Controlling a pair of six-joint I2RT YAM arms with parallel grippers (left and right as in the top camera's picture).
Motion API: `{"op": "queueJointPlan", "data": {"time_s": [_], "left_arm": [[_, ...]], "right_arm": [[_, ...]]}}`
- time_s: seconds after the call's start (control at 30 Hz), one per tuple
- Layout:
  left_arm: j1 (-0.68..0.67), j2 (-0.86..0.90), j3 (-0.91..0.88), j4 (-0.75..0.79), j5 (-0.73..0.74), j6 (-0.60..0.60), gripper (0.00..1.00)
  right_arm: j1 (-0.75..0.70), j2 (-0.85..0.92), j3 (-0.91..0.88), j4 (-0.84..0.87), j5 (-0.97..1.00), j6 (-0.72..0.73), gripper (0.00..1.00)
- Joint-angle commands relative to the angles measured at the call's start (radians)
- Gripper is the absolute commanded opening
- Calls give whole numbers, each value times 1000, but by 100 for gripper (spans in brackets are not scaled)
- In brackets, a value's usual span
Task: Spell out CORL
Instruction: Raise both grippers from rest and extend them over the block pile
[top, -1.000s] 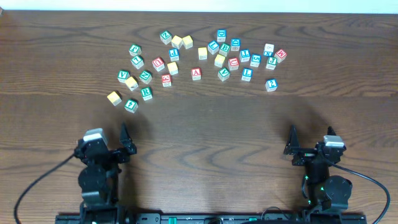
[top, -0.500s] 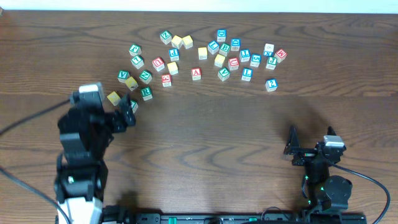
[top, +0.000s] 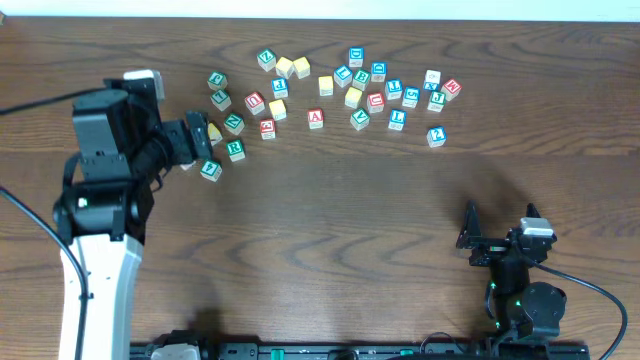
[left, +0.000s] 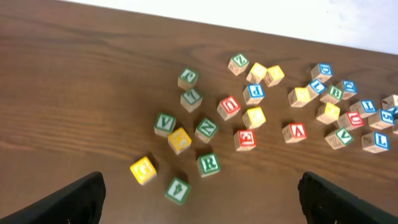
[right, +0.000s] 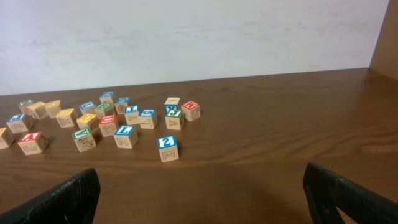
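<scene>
The left arm has swung away from its parked spot at the near edge of the table (top: 330, 260) and out toward the blocks. The left gripper (top: 200, 143) now hovers over the left end of the scattered letter blocks. Its jaws are spread wide and hold nothing; in the left wrist view both fingers sit at the bottom corners with a green block on the table between them.

The right gripper (top: 470, 225) has not moved. It rests near the front right, jaws also released and empty, well apart from every block.

No block has shifted, so no letter of the word is placed yet. The reach suggests the first pick is about to start, probably from this left group. A green block (left: 208, 164) lies closest, just ahead of the open fingers, with a yellow G block (left: 142, 170) and the green R block (left: 177, 190) beside it. The blue L block (top: 397, 119) sits far off in the right group. A red block (top: 375, 101) there may be the C, though its letter is too small to read. I cannot pick out an O.
</scene>
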Motion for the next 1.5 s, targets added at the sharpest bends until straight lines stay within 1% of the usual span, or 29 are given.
{"op": "queueJointPlan", "data": {"time_s": [0.0,0.13,0.2,0.43,0.7,0.87,1.0,1.13,1.33,1.47], "left_arm": [[4,33,56,3,13,30,98],[4,51,58,28,13,49,98],[4,59,58,45,12,50,98],[4,64,58,109,12,50,98],[4,64,58,104,12,50,98],[4,64,58,85,12,50,98],[4,64,58,76,12,50,98],[4,64,58,69,12,50,98],[4,64,58,63,12,50,98],[4,64,58,26,12,50,98]], "right_arm": [[-3,-5,-3,-2,-5,-9,99],[-3,-5,-3,2,3,-10,99],[-3,-5,-3,10,33,-9,99],[-3,-5,-3,1,48,-9,99],[-3,-5,-1,72,1,26,99],[-3,36,57,72,-35,26,99],[-3,128,152,72,-32,25,99],[-5,267,277,72,-31,14,99],[-5,541,468,57,-64,14,99],[-5,734,641,-16,-93,14,99]]}}
